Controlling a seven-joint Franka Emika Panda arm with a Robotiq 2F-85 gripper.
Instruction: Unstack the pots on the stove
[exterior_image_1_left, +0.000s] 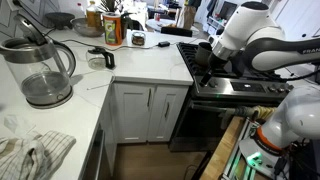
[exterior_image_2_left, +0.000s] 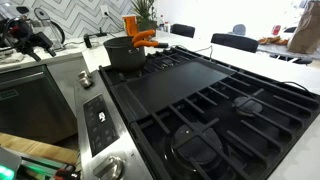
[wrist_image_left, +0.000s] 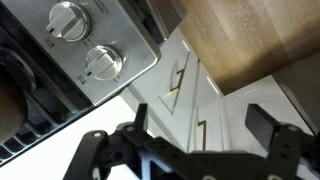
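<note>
A dark pot (exterior_image_2_left: 124, 53) stands on the far burner of the stove (exterior_image_2_left: 200, 100), with orange pieces rising above its rim; I cannot tell whether another pot sits inside it. In an exterior view the stove (exterior_image_1_left: 236, 88) lies under my white arm. My gripper (wrist_image_left: 200, 125) is open and empty, its two black fingers wide apart. It hangs off the stove's front edge over the white cabinet doors, next to two steel knobs (wrist_image_left: 100, 62). In an exterior view the gripper (exterior_image_2_left: 30, 38) is well left of the pot and not touching it.
A clear glass kettle (exterior_image_1_left: 40, 68) and a crumpled cloth (exterior_image_1_left: 30, 152) sit on the white counter. Bottles and small items crowd the back corner (exterior_image_1_left: 105, 22). White cabinets (exterior_image_1_left: 150, 110) stand next to the oven. Wooden floor (wrist_image_left: 250, 35) lies below. Black chairs (exterior_image_2_left: 232, 40) stand beyond the stove.
</note>
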